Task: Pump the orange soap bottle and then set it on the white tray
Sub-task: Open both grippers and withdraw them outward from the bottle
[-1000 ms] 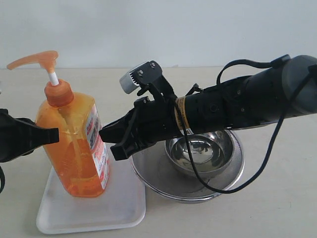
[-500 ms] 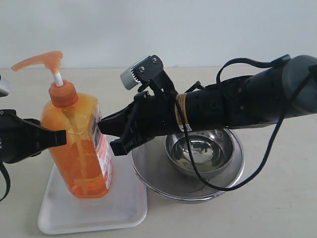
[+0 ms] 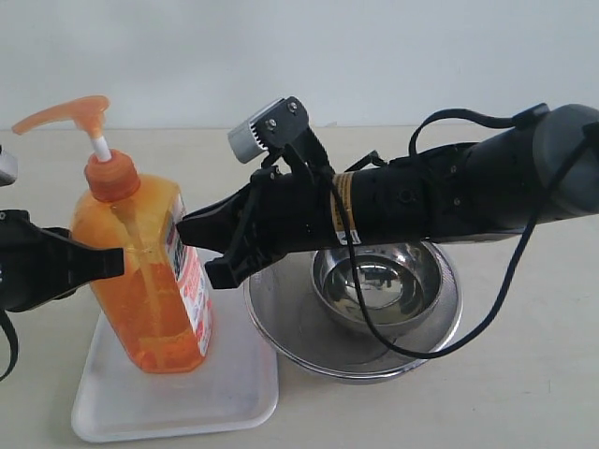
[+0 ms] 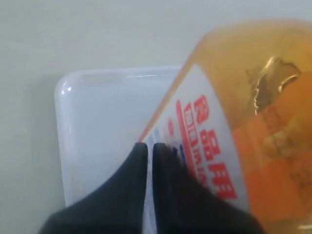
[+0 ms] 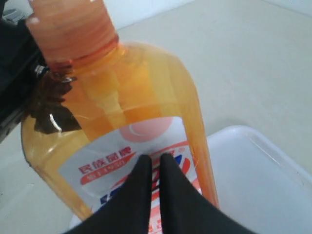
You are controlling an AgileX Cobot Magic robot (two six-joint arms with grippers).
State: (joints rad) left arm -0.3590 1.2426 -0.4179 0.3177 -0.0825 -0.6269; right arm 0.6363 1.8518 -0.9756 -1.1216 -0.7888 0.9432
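The orange soap bottle (image 3: pixel 140 271) stands on the white tray (image 3: pixel 234 393) at the left, leaning slightly, its pump head up on the white stem. My left gripper (image 3: pixel 117 262) is shut, with its tips against the bottle's left side. My right gripper (image 3: pixel 187 234) is also shut, its tips pressed on the labelled face from the right. The left wrist view shows the shut left gripper (image 4: pixel 150 146) at the label's edge, with the bottle (image 4: pixel 263 122) over the tray (image 4: pixel 102 126). In the right wrist view the shut right gripper (image 5: pixel 155 157) touches the label on the bottle (image 5: pixel 131 97), the tray (image 5: pixel 258 175) beside it.
A round steel mesh strainer (image 3: pixel 309 351) sits just right of the tray under my right arm, with a shiny steel bowl (image 3: pixel 379 281) inside it. Bare tabletop lies to the right and behind.
The right gripper has slid left and slightly up against the label. The left gripper has moved slightly right, still against the bottle. The bottle swayed right, then back.
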